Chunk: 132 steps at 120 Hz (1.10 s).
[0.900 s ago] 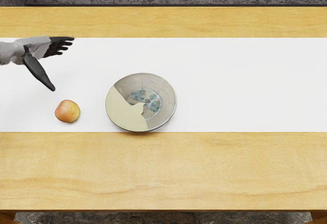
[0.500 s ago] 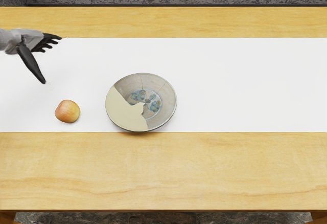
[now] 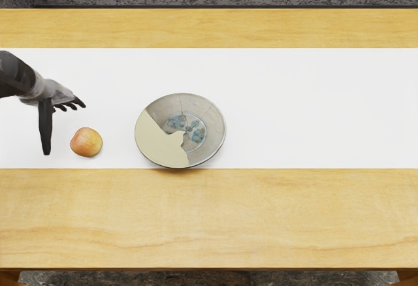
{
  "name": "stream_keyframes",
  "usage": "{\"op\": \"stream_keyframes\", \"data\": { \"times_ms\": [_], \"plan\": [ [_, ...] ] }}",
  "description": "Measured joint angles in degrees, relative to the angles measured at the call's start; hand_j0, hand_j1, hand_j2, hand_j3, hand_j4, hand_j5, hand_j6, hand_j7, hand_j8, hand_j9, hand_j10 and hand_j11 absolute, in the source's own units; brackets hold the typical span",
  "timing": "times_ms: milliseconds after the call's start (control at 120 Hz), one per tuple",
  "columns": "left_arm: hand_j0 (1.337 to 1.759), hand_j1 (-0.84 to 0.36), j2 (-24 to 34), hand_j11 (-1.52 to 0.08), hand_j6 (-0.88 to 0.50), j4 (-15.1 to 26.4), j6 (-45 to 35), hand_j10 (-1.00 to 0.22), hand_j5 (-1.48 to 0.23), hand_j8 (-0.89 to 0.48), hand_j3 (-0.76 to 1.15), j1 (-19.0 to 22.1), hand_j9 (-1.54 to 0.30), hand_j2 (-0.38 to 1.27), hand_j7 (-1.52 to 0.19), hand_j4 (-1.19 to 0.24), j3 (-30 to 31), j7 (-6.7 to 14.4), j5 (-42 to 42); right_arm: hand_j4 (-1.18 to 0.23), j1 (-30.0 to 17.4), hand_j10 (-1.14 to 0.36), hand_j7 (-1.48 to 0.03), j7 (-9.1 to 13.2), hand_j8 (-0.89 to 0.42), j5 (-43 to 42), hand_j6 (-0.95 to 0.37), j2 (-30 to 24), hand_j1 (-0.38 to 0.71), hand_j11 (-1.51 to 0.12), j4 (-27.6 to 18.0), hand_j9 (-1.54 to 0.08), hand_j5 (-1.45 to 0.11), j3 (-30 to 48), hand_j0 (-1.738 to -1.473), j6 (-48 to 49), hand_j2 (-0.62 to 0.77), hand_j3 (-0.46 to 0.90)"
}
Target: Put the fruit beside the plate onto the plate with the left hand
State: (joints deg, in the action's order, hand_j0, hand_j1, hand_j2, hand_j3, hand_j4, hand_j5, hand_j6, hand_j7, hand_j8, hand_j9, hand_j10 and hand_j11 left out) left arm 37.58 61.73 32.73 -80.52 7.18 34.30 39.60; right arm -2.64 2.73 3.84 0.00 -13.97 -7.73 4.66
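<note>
left hand [image 3: 53, 100]: fingers spread, holding nothing; well left of the plate [image 3: 217, 117] | apple [image 3: 86, 142]: lies just left of the plate, near the hand's thumb but apart from it | handling: likely firm, smooth, fairly light, apt to roll; best wrapped around its widest part from above

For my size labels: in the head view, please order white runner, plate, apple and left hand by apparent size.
1. white runner
2. plate
3. left hand and apple: unranked, the hand may be nearer the camera.
</note>
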Motion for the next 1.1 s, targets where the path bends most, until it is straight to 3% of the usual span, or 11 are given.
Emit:
{"op": "stream_keyframes", "data": {
  "times_ms": [158, 367, 542, 817, 1100],
  "plan": [
    [1.658, 0.35, 3.90, 0.00, 0.00, 13.77, -10.34, 0.00, 0.00, 0.00, 0.00, 0.53, 0.00, 0.00, 0.00, 0.00, -0.09, 0.55, 6.33, -0.01, 0.00, -0.01, -0.02, 0.00, -0.01, -0.03, -0.01, 0.00, -0.33, -0.02, 0.00, -0.02, -0.02, 0.00, -1.658, 0.00, 0.00, 0.00],
    [1.658, 0.35, 5.25, 0.00, -0.01, 22.62, -20.13, 0.00, 0.00, 0.00, 0.00, 2.77, 0.00, 0.00, 0.00, 0.00, 0.38, 0.68, 11.99, -0.01, 0.00, -0.01, -0.02, 0.00, -0.01, -0.03, -0.01, 0.00, -0.33, -0.02, 0.00, -0.02, -0.02, 0.00, -1.658, 0.00, 0.00, 0.00],
    [1.658, 0.35, 5.14, 0.00, -0.01, 25.23, -26.04, 0.00, 0.00, -0.01, 0.00, 5.39, 0.00, 0.00, 0.00, 0.00, 0.41, 0.70, 17.07, -0.01, 0.00, -0.01, -0.02, 0.00, -0.01, -0.04, -0.01, 0.00, -0.33, -0.02, 0.00, -0.02, -0.02, 0.00, -1.658, 0.00, 0.00, 0.00],
    [1.658, 0.34, 4.32, -0.01, -0.01, 25.93, -30.38, -0.01, -0.01, -0.01, 0.00, 7.62, -0.01, 0.00, -0.01, -0.01, 0.50, 0.70, 20.03, -0.01, 0.00, -0.01, -0.02, 0.01, -0.01, -0.03, -0.01, 0.00, -0.33, -0.02, 0.00, -0.02, -0.02, 0.00, -1.658, 0.00, 0.00, 0.00],
    [1.658, 0.24, 3.91, -0.13, -0.10, 25.82, -30.83, -0.10, -0.13, -0.10, 0.00, 9.04, -0.13, 0.02, -0.13, -0.10, 0.54, 0.70, 23.82, -0.01, 0.00, -0.01, -0.02, 0.01, -0.01, -0.03, -0.01, 0.00, -0.33, -0.02, 0.00, -0.02, -0.02, 0.00, -1.658, 0.00, 0.00, 0.00]
  ]
}}
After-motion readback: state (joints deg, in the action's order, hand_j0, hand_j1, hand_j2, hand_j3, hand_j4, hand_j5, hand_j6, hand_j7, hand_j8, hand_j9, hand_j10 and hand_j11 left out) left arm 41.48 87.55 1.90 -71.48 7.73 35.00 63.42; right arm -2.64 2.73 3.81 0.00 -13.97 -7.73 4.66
